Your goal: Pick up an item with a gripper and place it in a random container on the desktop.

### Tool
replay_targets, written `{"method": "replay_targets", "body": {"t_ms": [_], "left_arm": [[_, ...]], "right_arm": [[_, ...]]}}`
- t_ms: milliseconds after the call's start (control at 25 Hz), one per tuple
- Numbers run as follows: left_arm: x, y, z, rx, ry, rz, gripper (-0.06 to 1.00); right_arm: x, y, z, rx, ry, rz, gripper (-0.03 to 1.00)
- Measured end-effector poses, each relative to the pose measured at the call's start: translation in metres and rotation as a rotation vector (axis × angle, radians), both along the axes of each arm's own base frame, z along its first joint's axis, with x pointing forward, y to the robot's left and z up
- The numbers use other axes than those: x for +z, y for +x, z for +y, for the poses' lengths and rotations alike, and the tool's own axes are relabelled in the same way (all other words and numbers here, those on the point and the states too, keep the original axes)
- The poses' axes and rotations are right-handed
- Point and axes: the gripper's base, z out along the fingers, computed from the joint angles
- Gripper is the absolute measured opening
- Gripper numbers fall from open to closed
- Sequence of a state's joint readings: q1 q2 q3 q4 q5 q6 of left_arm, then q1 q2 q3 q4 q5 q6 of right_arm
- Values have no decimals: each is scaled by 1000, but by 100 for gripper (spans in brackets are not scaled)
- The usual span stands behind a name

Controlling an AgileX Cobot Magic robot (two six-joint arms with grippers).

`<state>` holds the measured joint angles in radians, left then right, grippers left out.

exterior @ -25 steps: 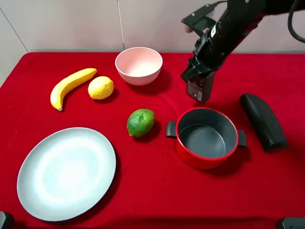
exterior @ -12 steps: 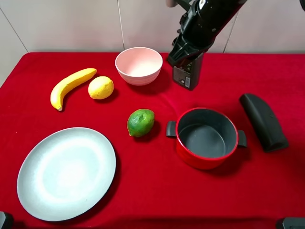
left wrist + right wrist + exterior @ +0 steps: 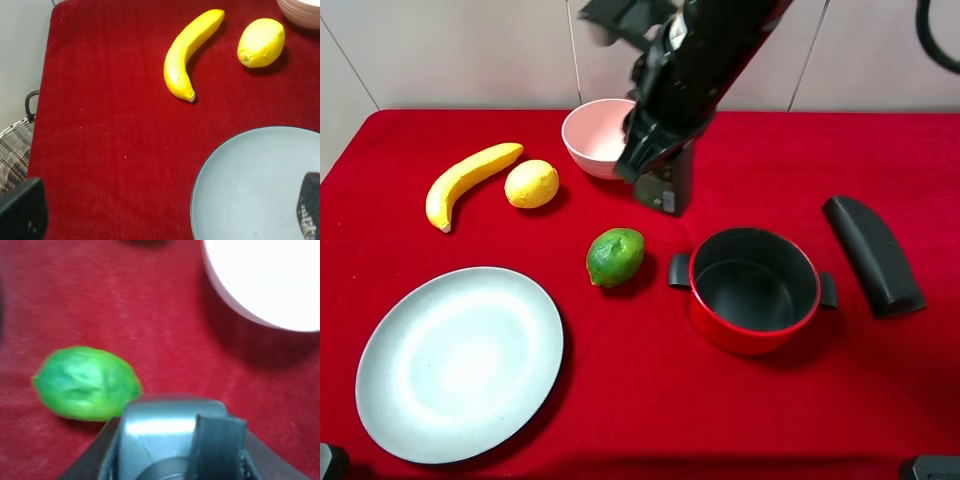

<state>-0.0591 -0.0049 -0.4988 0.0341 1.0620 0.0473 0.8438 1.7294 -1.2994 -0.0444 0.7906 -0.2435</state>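
My right gripper (image 3: 655, 160) is shut on the dark grey pump bottle (image 3: 666, 180) and holds it in the air, in front of the pink bowl and behind the lime. The bottle hangs below the claw with its label end down. In the right wrist view the bottle's grey top (image 3: 172, 432) fills the foreground. The pale grey-blue plate (image 3: 460, 362) lies at the front left of the table; its rim also shows in the left wrist view (image 3: 260, 185). My left gripper (image 3: 165, 215) hangs over the table's left side, its fingertips (image 3: 22, 212) wide apart and empty.
A pink bowl (image 3: 605, 135) stands at the back middle. A lime (image 3: 615, 257) lies mid-table. A red pot (image 3: 753, 288) stands right of it. A banana (image 3: 470, 180) and a lemon (image 3: 531, 184) lie at the back left. A long black case (image 3: 873, 255) lies at the right.
My right arm has carried the pump bottle leftward, from above the red pot's far side to in front of the pink bowl. Nothing else has moved.
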Motion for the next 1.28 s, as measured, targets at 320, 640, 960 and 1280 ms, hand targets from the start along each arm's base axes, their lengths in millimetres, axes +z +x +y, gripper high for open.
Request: {"method": "replay_targets", "body": {"t_ms": [320, 640, 960, 1280], "left_arm": [[0, 0, 0, 0, 0, 0, 99], [0, 0, 0, 0, 0, 0, 99], [0, 0, 0, 0, 0, 0, 99], [0, 0, 0, 0, 0, 0, 99]], "right_arm": [[1, -43, 37, 163, 22, -30, 31], [3, -55, 73, 237, 50, -48, 31], [-9, -57, 106, 274, 34, -24, 31], [-35, -66, 136, 299, 27, 33, 31]]}}
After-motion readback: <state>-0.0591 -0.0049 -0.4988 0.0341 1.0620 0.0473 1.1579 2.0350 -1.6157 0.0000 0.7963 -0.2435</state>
